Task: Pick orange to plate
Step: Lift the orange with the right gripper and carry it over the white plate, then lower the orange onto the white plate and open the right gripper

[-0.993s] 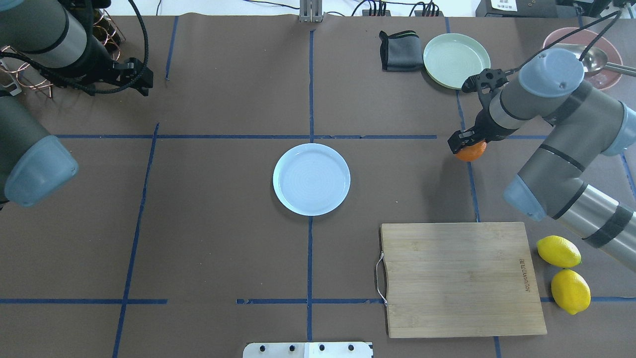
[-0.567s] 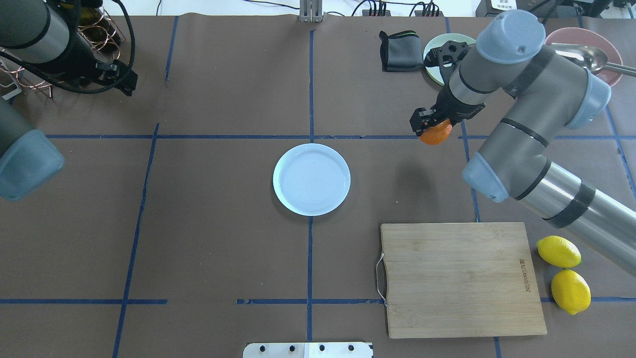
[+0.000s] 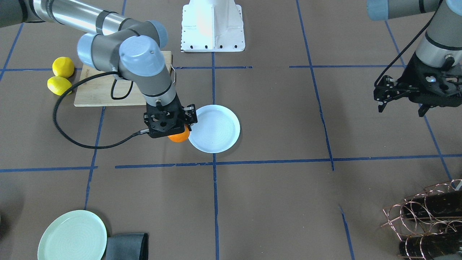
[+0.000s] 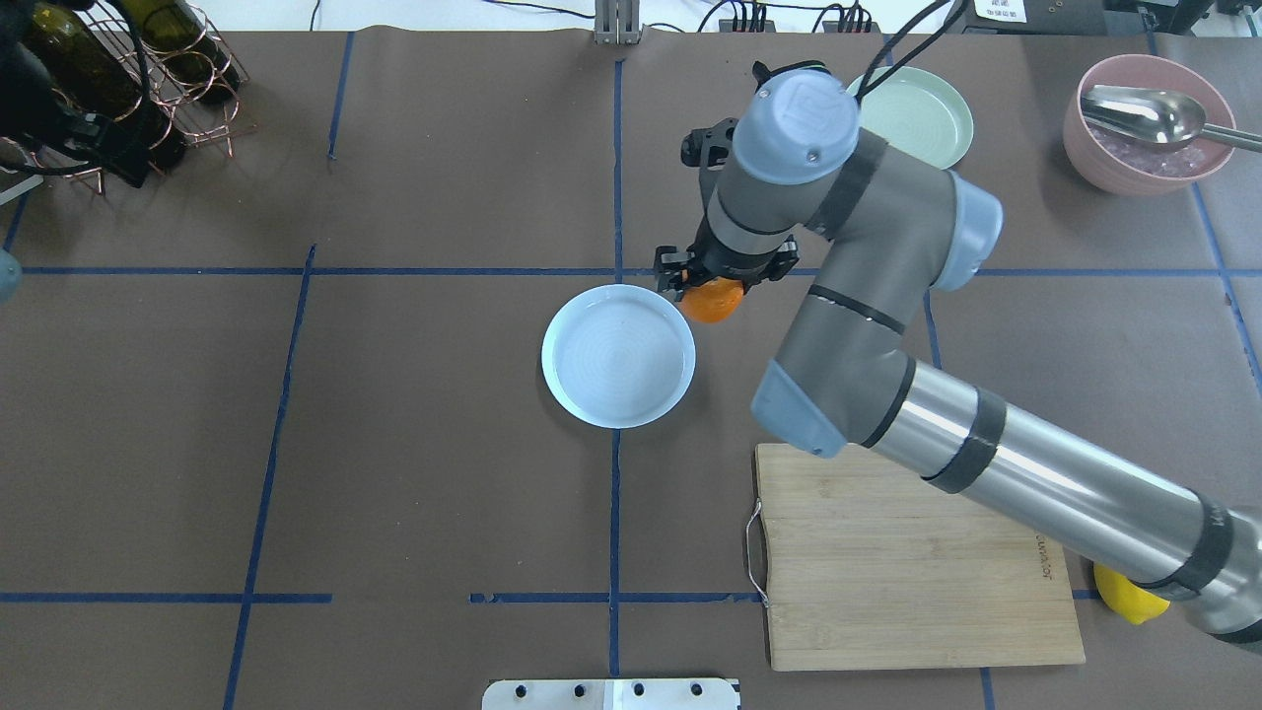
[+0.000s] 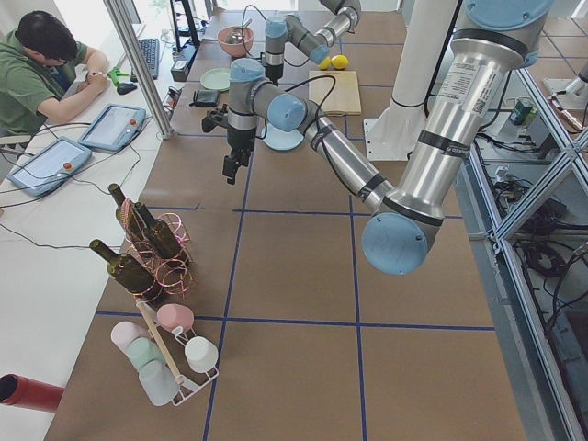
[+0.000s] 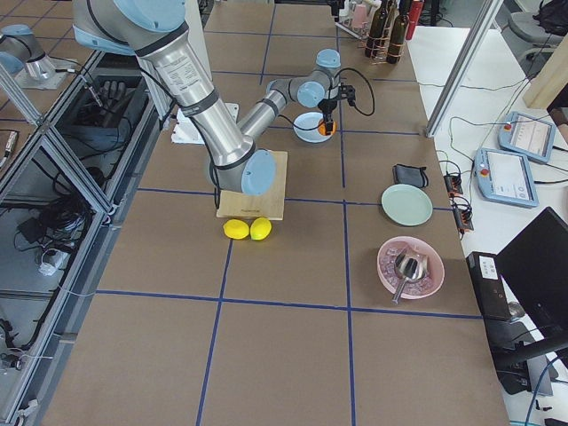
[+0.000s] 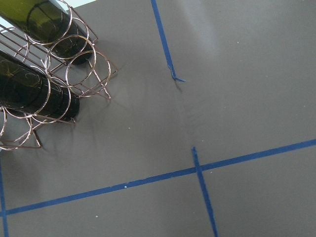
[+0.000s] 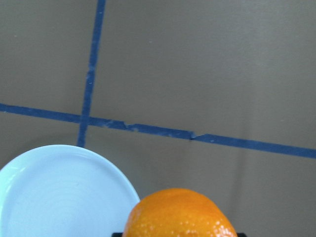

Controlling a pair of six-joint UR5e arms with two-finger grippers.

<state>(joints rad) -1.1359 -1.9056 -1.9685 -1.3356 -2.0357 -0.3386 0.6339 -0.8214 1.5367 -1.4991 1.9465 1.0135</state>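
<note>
The orange (image 4: 712,303) is held off the table in my right gripper (image 4: 723,280), which is shut on it from above. It hangs just past the far right rim of the pale bluish-white plate (image 4: 618,355), beside the plate rather than over its middle. In the front view the orange (image 3: 179,137) sits at the plate's (image 3: 216,129) edge. The right wrist view has the orange (image 8: 180,213) at the bottom and the plate (image 8: 59,195) at lower left. My left gripper (image 3: 379,97) hovers open and empty far off by the bottle rack.
A wooden cutting board (image 4: 917,562) lies near the front right, with two lemons (image 3: 59,76) beside it. A pale green plate (image 4: 922,113), dark cloth (image 3: 126,245) and pink bowl with a spoon (image 4: 1144,123) line the far right. A copper rack of wine bottles (image 4: 128,59) fills the far left corner.
My right arm has swung left with the orange, from the table's right side to the plate's far right rim. The left arm has drawn back toward the far left corner.
</note>
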